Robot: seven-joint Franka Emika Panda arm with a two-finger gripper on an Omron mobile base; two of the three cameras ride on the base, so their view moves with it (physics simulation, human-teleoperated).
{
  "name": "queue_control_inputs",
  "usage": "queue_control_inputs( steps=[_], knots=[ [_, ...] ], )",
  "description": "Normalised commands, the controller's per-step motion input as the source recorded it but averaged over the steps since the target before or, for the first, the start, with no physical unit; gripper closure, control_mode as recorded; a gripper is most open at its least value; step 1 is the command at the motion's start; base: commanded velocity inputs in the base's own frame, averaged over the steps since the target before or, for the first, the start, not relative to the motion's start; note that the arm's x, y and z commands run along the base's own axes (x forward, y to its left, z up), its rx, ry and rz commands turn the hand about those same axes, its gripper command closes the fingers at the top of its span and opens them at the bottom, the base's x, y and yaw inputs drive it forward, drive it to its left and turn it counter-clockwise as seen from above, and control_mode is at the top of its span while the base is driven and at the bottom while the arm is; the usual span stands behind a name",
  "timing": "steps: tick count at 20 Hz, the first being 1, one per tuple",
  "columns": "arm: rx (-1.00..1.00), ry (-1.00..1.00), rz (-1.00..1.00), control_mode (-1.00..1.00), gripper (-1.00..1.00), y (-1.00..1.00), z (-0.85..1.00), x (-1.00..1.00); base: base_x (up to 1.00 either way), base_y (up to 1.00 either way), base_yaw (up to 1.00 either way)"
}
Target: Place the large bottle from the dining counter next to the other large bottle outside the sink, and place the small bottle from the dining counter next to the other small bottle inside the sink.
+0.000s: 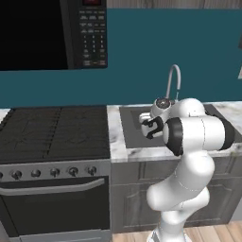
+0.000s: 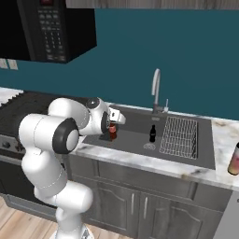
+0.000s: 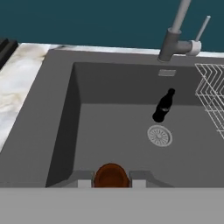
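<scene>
gripping small bottle (image 3: 111, 175), reddish-brown cap, end effector (image 3: 112, 180) over sink (image 3: 61, 127)

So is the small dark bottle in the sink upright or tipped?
Upright: the small dark bottle stands on the sink floor, neck up, beside the drain.

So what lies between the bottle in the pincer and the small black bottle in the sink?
Hand view: bare grey sink floor; round metal drain sits just beside the small black bottle.
</scene>
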Motion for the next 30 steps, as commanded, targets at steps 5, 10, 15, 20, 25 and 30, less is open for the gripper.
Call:
queue_control_inputs(
  steps=[5,10,15,20,25,30],
  knots=[
    [0.00,0.00,0.00,1.00,1.00,0.00,0.00,0.00,0.35,-0.03,0.00],
    [0.00,0.00,0.00,1.00,1.00,0.00,0.00,0.00,0.35,-0.04,0.00],
    [0.00,0.00,0.00,1.00,1.00,0.00,0.00,0.00,0.33,-0.05,0.00],
    [0.00,0.00,0.00,1.00,1.00,0.00,0.00,0.00,0.29,-0.07,0.00],
    [0.00,0.00,0.00,1.00,1.00,0.00,0.00,0.00,0.24,-0.07,0.00],
    [0.00,0.00,0.00,1.00,1.00,0.00,0.00,0.00,0.26,-0.08,0.00]
  ],
)
